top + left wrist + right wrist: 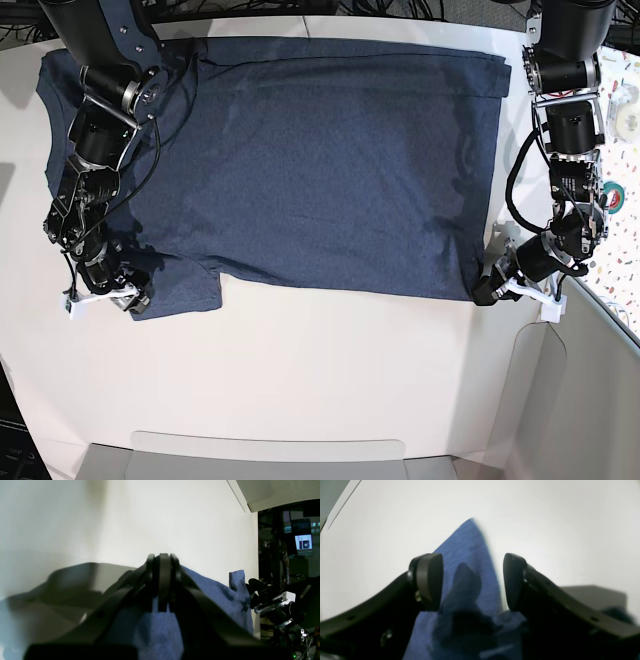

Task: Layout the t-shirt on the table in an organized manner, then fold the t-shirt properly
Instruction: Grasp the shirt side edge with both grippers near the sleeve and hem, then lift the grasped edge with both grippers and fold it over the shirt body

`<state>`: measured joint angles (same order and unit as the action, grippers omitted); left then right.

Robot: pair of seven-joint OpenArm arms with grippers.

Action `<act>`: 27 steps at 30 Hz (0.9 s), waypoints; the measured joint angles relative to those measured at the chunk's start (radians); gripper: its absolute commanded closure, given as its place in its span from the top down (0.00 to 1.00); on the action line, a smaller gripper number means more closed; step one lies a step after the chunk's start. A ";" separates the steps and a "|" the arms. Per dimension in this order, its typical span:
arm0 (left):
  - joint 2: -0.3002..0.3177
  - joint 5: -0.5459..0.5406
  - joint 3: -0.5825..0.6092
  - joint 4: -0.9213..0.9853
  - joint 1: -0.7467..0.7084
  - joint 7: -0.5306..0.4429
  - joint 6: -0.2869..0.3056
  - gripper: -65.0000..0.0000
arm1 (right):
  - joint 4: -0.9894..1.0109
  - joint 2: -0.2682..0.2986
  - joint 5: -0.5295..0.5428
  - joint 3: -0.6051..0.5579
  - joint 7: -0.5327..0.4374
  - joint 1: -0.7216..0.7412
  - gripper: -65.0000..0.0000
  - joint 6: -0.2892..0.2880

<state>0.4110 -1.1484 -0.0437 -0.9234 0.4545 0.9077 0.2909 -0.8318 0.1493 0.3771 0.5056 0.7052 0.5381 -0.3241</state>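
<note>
T-shirt plain side up, no lettering readable, left fingers clenched on hem, right fingers released.

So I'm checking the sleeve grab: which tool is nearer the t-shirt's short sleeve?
Right. The right tool sits open over the t-shirt sleeve's end; the left tool is shut at the hem corner, across the shirt.

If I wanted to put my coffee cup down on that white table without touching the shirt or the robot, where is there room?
The widest bare stretch of the table lies in front of the t-shirt, between its near edge and the table's near edge. A thin strip shows beyond the shirt's far edge. Both sides are crowded: the right gripper sits at the sleeve, the left gripper at the hem corner.
</note>
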 measured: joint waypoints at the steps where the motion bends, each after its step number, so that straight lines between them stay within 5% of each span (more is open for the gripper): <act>1: 0.000 0.000 0.000 0.000 0.000 0.000 0.000 0.00 | -0.002 -0.005 0.000 0.000 0.014 0.003 0.58 -0.001; 11: 0.000 0.000 0.000 0.000 0.000 0.000 0.000 0.00 | -0.003 -0.020 0.014 0.000 0.044 0.005 0.57 -0.031; 13: 0.000 0.000 0.000 0.000 0.000 0.000 0.000 0.00 | -0.003 -0.020 0.014 0.000 0.044 0.005 0.49 -0.031; 19: 0.000 0.000 0.000 0.000 0.000 0.000 0.000 0.00 | 0.003 -0.020 -0.005 0.000 0.075 0.000 0.05 -0.066; 27: 0.000 0.000 0.000 0.000 0.000 0.000 0.000 0.00 | 0.003 -0.020 -0.015 -0.001 0.101 0.010 0.03 -0.098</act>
<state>0.4107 -1.1484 -0.0437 -0.9234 0.4541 0.9081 0.2909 -0.8291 0.1295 0.3618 0.5045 0.8059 0.5484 -0.4225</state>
